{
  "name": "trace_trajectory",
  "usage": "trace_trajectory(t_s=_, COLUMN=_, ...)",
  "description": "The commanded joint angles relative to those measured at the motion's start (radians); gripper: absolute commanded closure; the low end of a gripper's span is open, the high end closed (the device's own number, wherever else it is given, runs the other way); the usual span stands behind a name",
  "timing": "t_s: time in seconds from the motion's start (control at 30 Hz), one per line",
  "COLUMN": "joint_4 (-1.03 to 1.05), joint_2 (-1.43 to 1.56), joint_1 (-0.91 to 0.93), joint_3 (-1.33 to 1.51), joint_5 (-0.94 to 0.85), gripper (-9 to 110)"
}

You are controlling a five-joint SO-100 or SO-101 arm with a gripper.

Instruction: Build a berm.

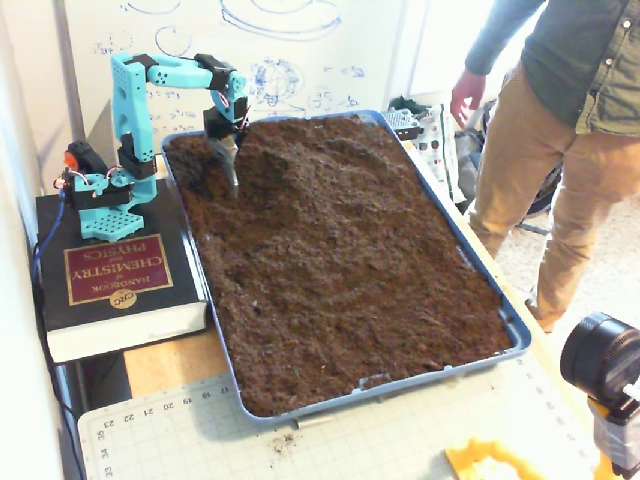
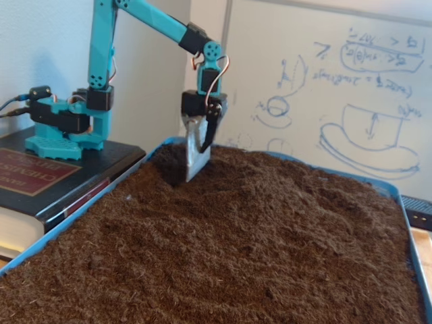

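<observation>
The teal arm [image 1: 135, 100] rises straight up from its base [image 1: 105, 205], bends at the elbow and runs level across, then drops at the wrist [image 2: 206, 64]. The pincer [image 1: 228, 160] points straight down in both fixed views [image 2: 198, 158], its flat grey blade-like finger [image 2: 196, 154] upright with its tip low. Whether the jaws are parted or closed cannot be made out.

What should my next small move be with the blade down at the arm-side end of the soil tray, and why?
Probably drag the gripper and its metal blade a short way toward the raised soil beside it. The blade tip sits in a dark hollow near the blue tray corner, and the heap alongside is lumpy rather than a clear ridge, so more soil pushed onto it should help form the berm.
</observation>
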Motion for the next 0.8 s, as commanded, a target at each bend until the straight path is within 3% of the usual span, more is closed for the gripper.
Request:
trace_trajectory(t_s=0.0, joint_4=-0.043, joint_2=-0.006, joint_1=-0.037, joint_3=-0.015, joint_5=0.052, gripper=101)
trace_trajectory(t_s=0.4, joint_4=-0.058, joint_2=-0.104, joint_1=-0.067, joint_3=-0.038, joint_5=0.124, gripper=101)
trace_trajectory(t_s=0.77, joint_4=-0.058, joint_2=-0.333, joint_1=-0.003, joint_3=-0.403, joint_5=0.115, gripper=101)
